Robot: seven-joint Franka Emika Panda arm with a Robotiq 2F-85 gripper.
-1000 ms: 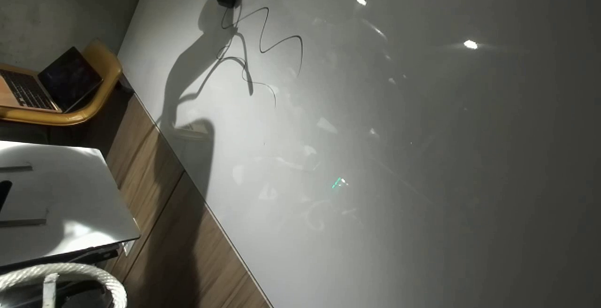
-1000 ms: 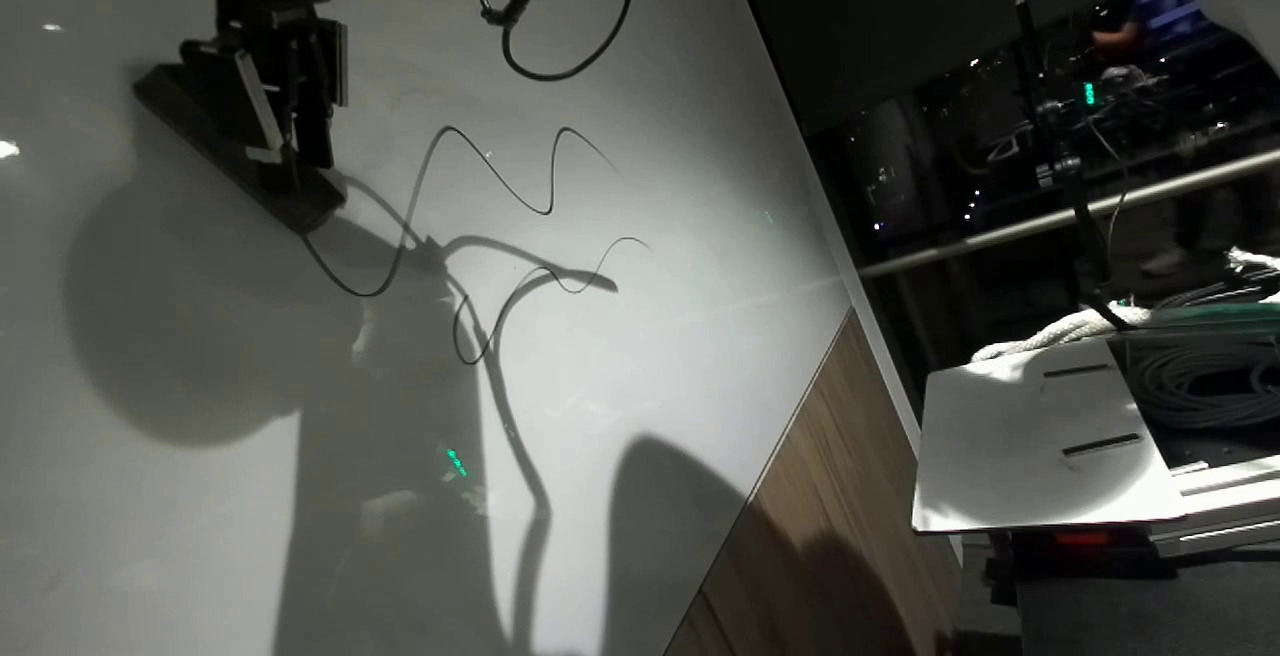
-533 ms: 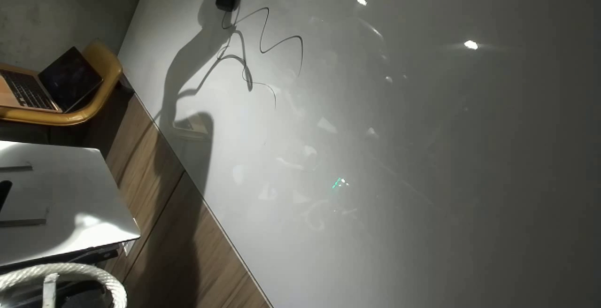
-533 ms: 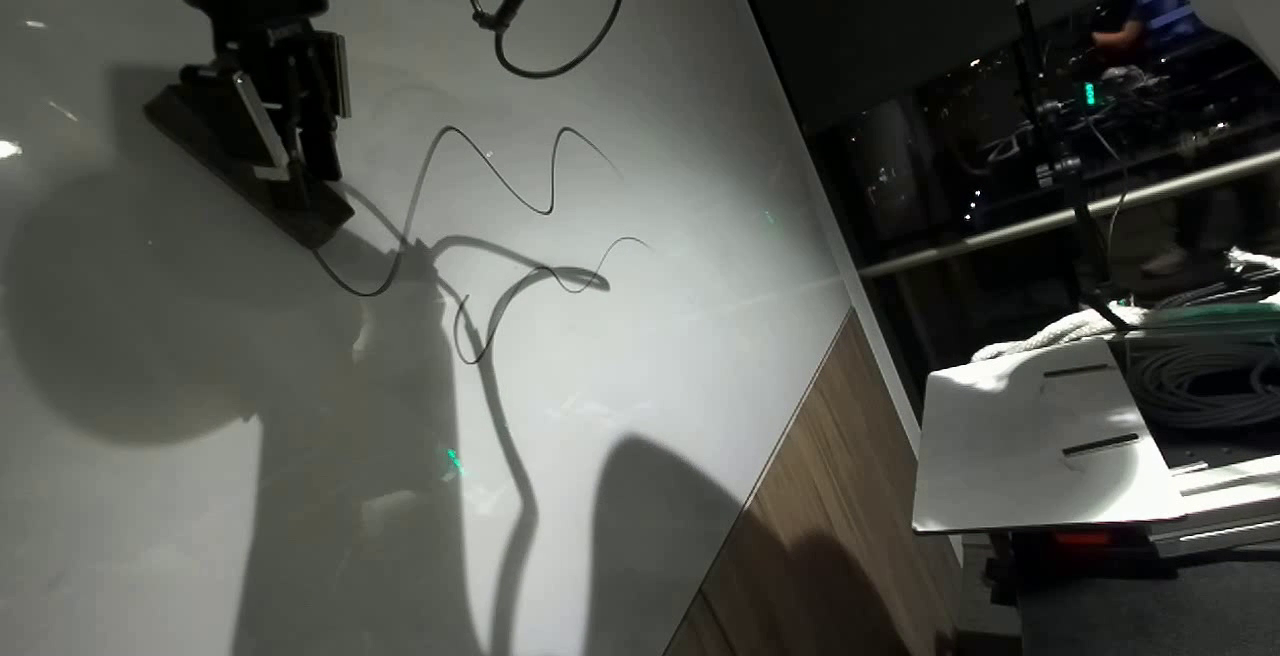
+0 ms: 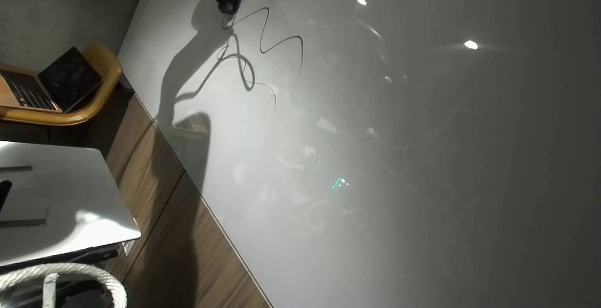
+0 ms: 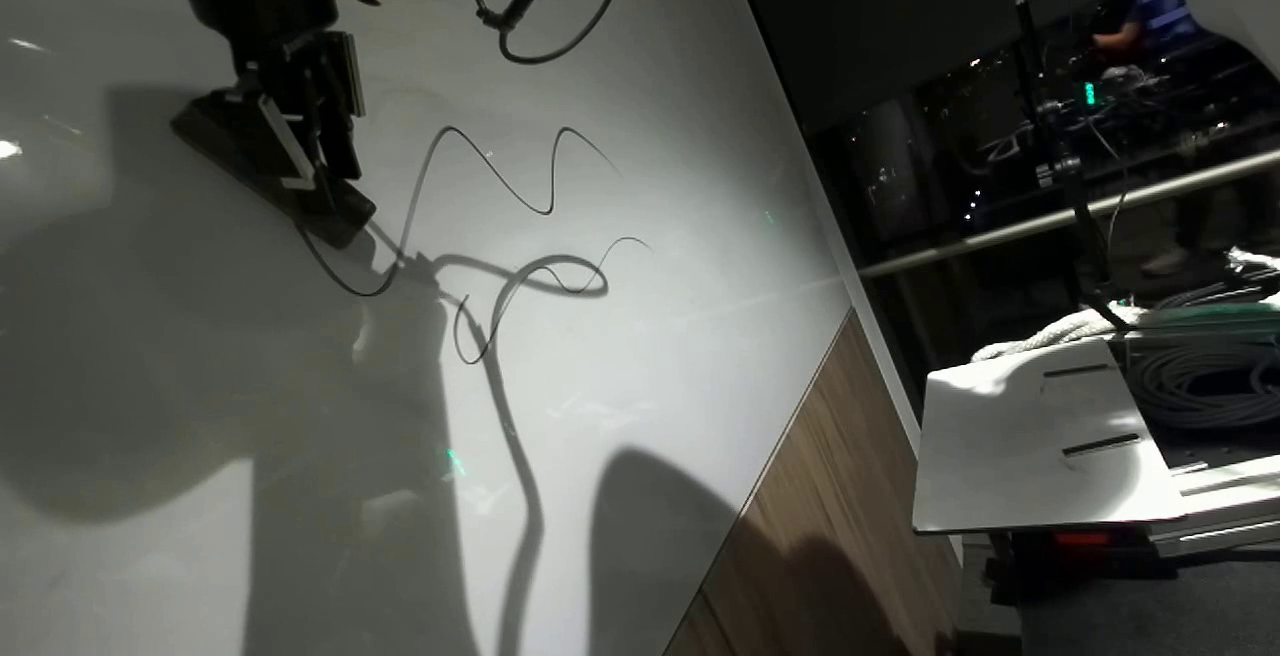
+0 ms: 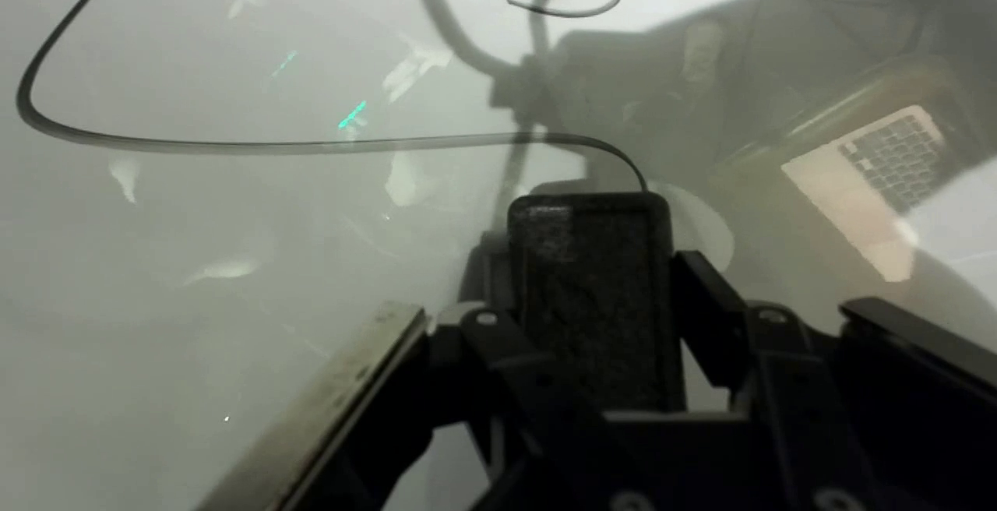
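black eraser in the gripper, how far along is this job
Done: the gripper is shut on the black eraser. In hand: the eraser is at the longer wavy black line, which runs up to its edge in the wrist view; whether it touches the whiteboard I cannot tell. Left: probably most of any wiping, since that line and the hook-ended black line both show plainly.

At left, a gripped black, round-cornered block (image 7: 596, 285) slants on or just above the pale desk (image 6: 700, 336); a thin, wavy dark line (image 7: 273, 146) runs up to its far edge in the wrist view.
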